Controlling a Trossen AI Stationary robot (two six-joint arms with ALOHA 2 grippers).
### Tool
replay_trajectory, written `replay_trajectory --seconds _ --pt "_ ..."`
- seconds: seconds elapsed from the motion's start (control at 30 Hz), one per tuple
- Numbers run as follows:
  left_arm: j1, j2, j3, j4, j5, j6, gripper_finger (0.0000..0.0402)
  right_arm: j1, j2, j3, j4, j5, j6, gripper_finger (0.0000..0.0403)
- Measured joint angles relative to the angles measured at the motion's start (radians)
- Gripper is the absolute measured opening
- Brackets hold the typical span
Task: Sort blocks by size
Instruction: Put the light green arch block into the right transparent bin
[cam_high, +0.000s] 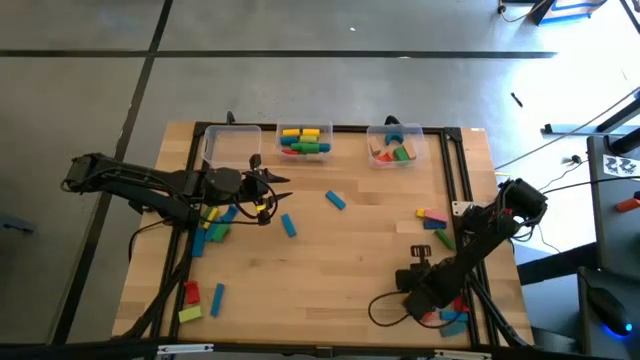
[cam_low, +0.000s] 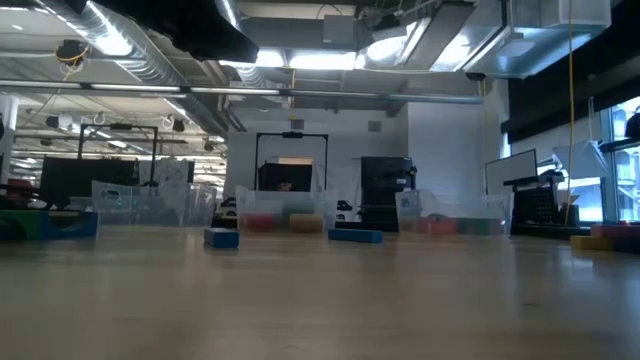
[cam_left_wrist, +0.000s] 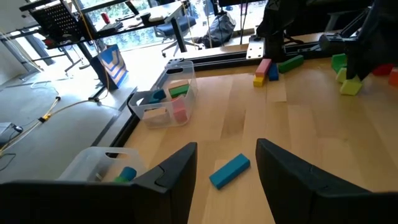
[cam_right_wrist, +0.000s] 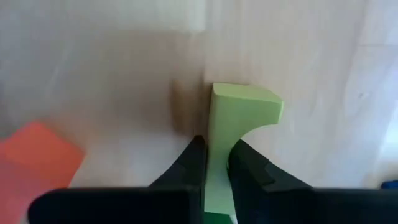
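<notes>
The right gripper's fingers (cam_right_wrist: 193, 163) are closing tightly on the light, stiff, smooth pale green arch-shaped wooden block (cam_right_wrist: 239, 124), pinching its narrow leg between them, while the left gripper's fingers (cam_left_wrist: 177, 171) are standing half open and empty.

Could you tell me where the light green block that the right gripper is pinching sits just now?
The light green block sits between the right gripper fingers at the table's near right corner, beside an orange-red block.

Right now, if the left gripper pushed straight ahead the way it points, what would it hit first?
The left gripper, fingers apart, lines up with a blue block lying on the table just ahead. That block looks like the first contact, though depth is uncertain.
</notes>
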Motion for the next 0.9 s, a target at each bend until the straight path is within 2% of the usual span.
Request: replay_trajectory --seconds 0.2,0.37,0.6,0.9 --pt "0.0 0.0 0.0 0.0 0.0 0.0 0.0159 -0.087 -0.027 0.0 -0.001 -0.007 -0.022 0.0057" --pt "0.0 0.0 0.0 0.0 0.0 0.0 0.0159 -0.164 -0.082 0.0 -0.031 0.012 -0.049 0.0044" --pt "0.0 0.0 0.0 0.0 0.0 0.0 0.0159 -0.303 -0.2 0.0 -0.086 0.163 -0.058 0.0052" --pt "0.0 0.0 0.0 0.001 0.0 0.0 0.0159 -0.521 -0.331 0.0 -0.13 0.291 -0.152 0.0047"
